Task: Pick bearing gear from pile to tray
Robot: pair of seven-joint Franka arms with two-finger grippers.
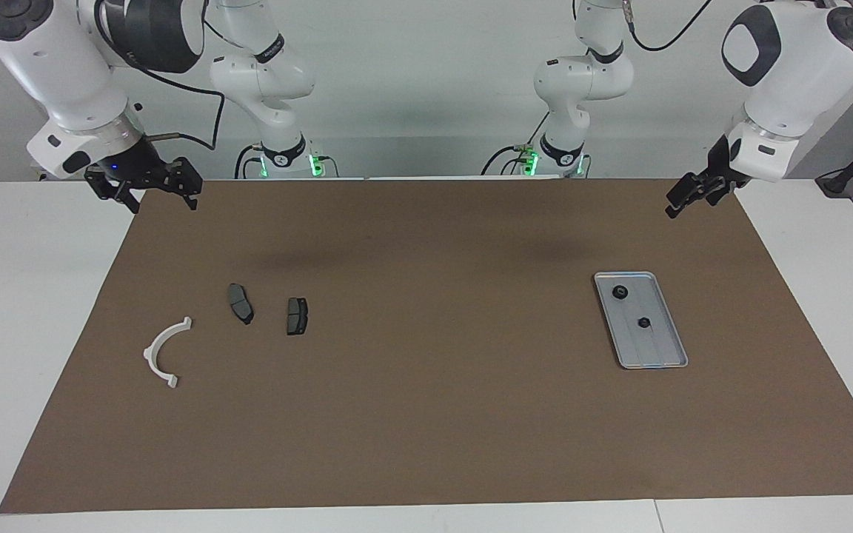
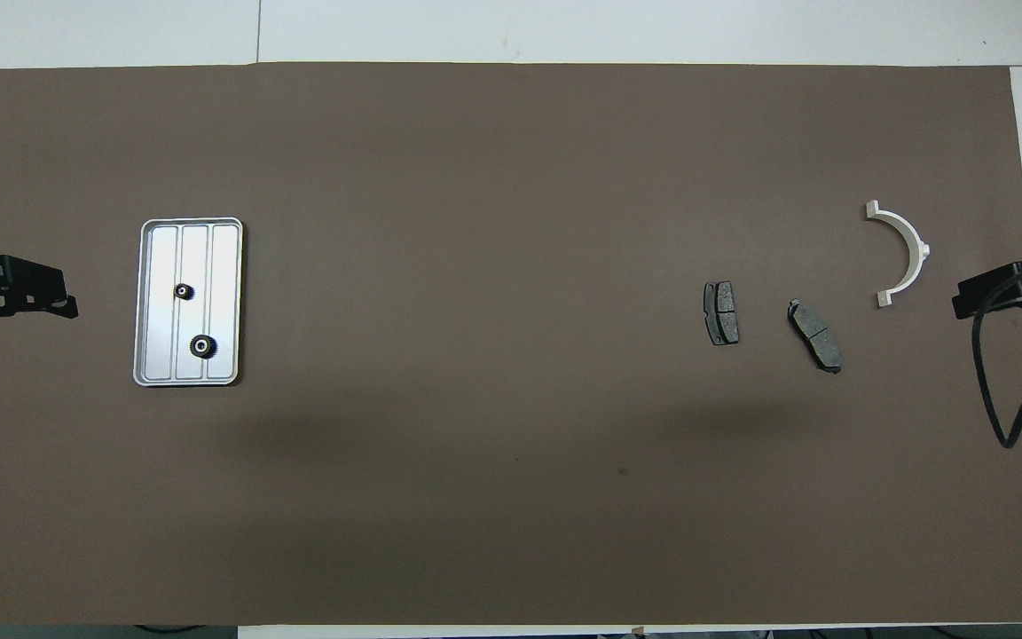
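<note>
We saw the left claw (image 1: 682, 200) raised with its fingers apart and empty, over the brown mat's edge. Below it, farther from the robots, the tray (image 1: 665, 354) held two bearing gears (image 1: 620, 292). The right claw (image 1: 151, 194), fingers also apart, waited over the desk's other end, above the pile (image 1: 240, 303).

tray (image 2: 225, 266): silver-grey metal, smooth, bright sheen, faint ribs
gears (image 2: 202, 345): black, dull, toothed edge
plates (image 2: 721, 312): dark grey, matt, grainy-looking
half-ring bracket (image 2: 908, 244): white, smooth, plastic-looking
mat (image 2: 511, 444): brown, matt, paper-like
surface (image 2: 653, 27): white, smooth
arm shells (image 1: 56, 66): glossy white
</note>
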